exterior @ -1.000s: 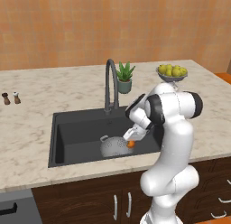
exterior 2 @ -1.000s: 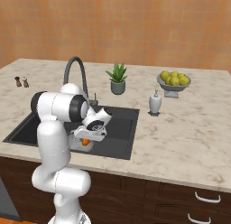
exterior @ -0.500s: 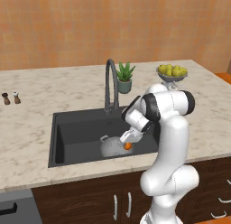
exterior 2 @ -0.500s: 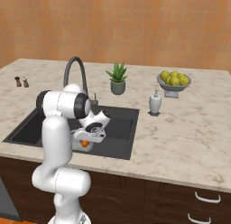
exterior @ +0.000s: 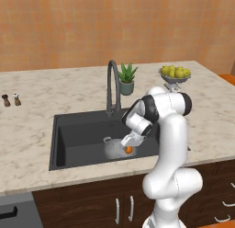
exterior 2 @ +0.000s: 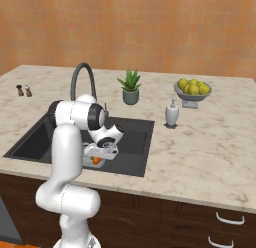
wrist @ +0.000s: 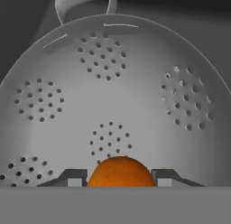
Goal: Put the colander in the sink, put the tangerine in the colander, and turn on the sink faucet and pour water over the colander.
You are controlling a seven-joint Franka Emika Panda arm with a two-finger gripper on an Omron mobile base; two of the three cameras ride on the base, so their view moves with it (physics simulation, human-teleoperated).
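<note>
— Left base view?
— The perforated silver-grey metal colander sits in the matte black rectangular sink, set in the marble counter.
— Right base view?
— The jaws hold the small orange tangerine low in the sink.
— Hand view?
— The tangerine is clamped between both fingertips, just over the colander's bowl.

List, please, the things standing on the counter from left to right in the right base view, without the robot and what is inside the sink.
Two small shakers → sink faucet → potted plant → soap dispenser → bowl of yellow-green fruit.
</note>
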